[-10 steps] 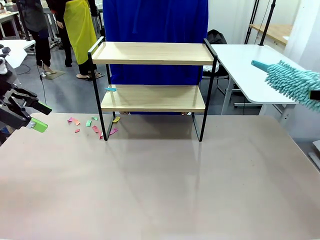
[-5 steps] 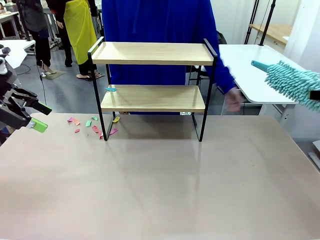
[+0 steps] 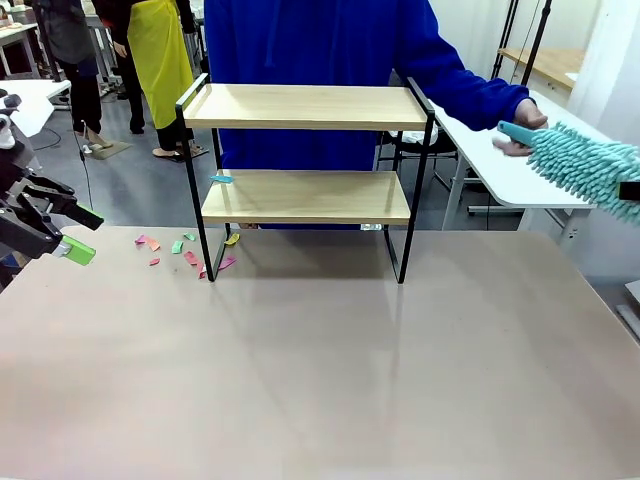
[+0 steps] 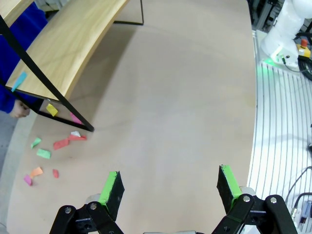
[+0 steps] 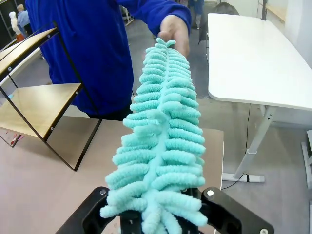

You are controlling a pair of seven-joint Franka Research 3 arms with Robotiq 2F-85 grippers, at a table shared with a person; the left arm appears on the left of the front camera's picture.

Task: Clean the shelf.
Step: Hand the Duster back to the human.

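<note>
The shelf stands at the table's far middle, its lower board carrying one blue paper scrap. Colourful scraps lie on the table by its left front leg. My left gripper hovers open at the table's left edge; its green pads hold nothing. At the far right my right gripper is shut on the fluffy head of a teal duster, whose handle points away from it. A person's hand grips the duster's handle.
The person in a blue top stands right behind the shelf. A white side table stands at the back right, beyond the table's edge. The tan tabletop in front of the shelf is bare. People stand farther off at the back left.
The person's blue-sleeved arm has swung out from behind the shelf to the right, and the hand now holds the duster's handle. Both of my arms have stayed still.
</note>
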